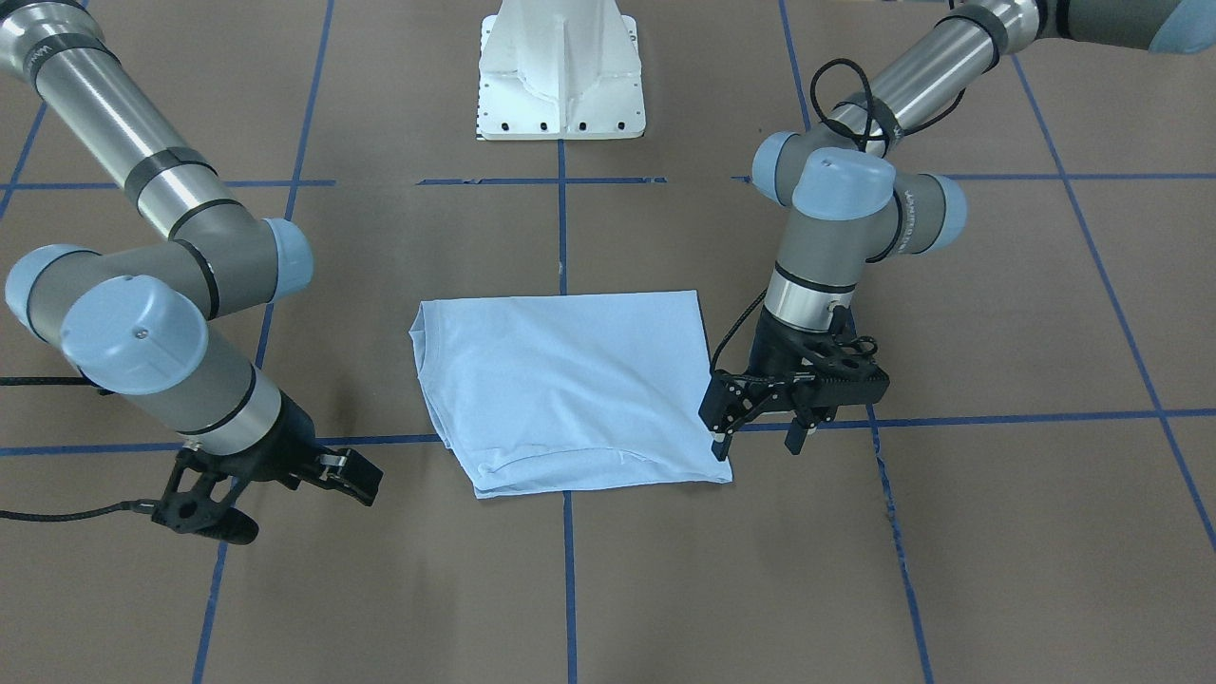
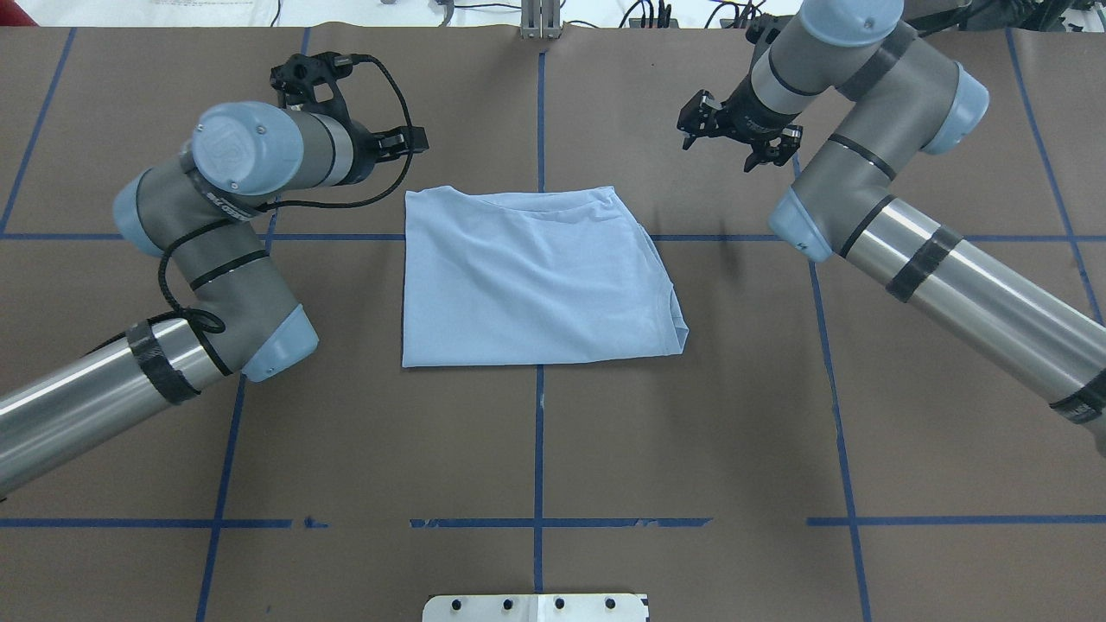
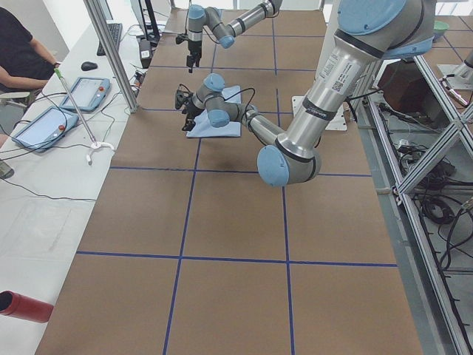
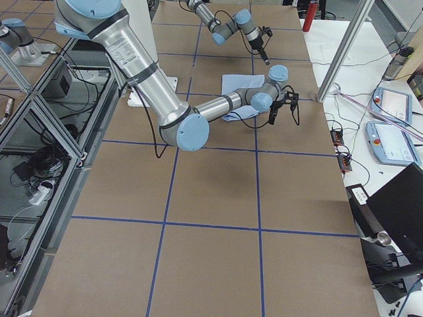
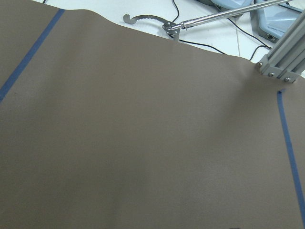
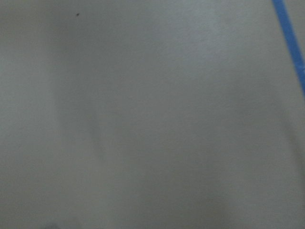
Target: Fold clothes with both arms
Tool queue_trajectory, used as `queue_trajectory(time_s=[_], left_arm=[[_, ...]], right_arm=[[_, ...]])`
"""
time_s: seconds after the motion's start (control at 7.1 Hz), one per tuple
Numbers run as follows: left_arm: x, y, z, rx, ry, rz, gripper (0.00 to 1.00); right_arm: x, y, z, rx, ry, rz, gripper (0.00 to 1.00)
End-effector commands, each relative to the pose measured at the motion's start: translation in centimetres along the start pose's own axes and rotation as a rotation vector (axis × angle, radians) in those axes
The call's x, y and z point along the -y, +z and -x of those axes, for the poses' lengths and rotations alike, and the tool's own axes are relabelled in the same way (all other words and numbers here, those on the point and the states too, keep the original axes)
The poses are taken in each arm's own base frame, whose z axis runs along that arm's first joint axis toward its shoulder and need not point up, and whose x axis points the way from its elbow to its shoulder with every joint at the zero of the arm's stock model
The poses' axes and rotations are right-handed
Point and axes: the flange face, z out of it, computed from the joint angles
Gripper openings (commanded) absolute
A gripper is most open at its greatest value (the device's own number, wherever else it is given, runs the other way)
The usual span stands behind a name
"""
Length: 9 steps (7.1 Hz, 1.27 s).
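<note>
1. The black two-finger left gripper (image 1: 760, 445) is pointing down at the desk with its jaws standing wide apart and holding nothing.
2. One of its fingers (image 1: 722, 445) is hanging just beside the shirt's corner that is far from the robot and on its left. It is not touching the cloth.
3. The black two-finger right gripper (image 2: 719, 149) is also standing open and empty. It is hovering over bare desk, well apart from the shirt, beyond the shirt's far right corner.
4. The light blue short-sleeved T-shirt (image 1: 570, 380) is lying flat in the middle of the brown desk (image 1: 950, 570), folded into a rough rectangle, with bunched edges on the robot's right side.
5. The two grey-metal jointed arms with pale blue caps, the left arm (image 1: 836, 228) and the right arm (image 1: 142, 323), are bending in from both sides of the shirt.
6. Blue tape lines (image 2: 538, 449) are crossing the desk in a grid, and one is running under the shirt.
7. The white pedestal base (image 1: 560, 76) is standing behind the shirt, on the robot's side.
8. The left wrist view is showing bare desk, a metal grabber tool (image 5: 190, 23) and an aluminium post (image 5: 286, 57).
</note>
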Motion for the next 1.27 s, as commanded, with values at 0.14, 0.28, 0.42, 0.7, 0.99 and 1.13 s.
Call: queue_trajectory(time_s=[0.14, 0.28, 0.42, 0.7, 0.99, 1.13], left_arm=[[7.4, -10.2, 18.8, -0.020, 0.338, 0.158, 1.00], [10.4, -14.4, 28.5, 0.008, 0.440, 0.179, 1.00], [12.5, -18.1, 35.9, 0.039, 0.493, 0.188, 1.00], [15.7, -22.7, 48.9, 0.078, 0.440, 0.302, 1.00], [15.7, -24.1, 50.2, 0.121, 0.309, 0.398, 1.00], [12.2, -24.6, 52.9, 0.132, 0.269, 0.435, 1.00]], right_arm=[[4.2, -8.0, -19.0, -0.038, -0.142, -0.028, 1.00], [5.5, -11.2, -25.7, -0.080, -0.209, -0.019, 1.00], [6.0, -14.5, -31.1, -0.129, -0.271, -0.020, 1.00], [5.5, -21.0, -40.2, -0.223, -0.356, 0.065, 1.00], [-0.3, -20.6, -44.9, -0.214, -0.336, 0.121, 1.00], [-2.0, -19.8, -46.2, -0.141, -0.303, 0.163, 1.00]])
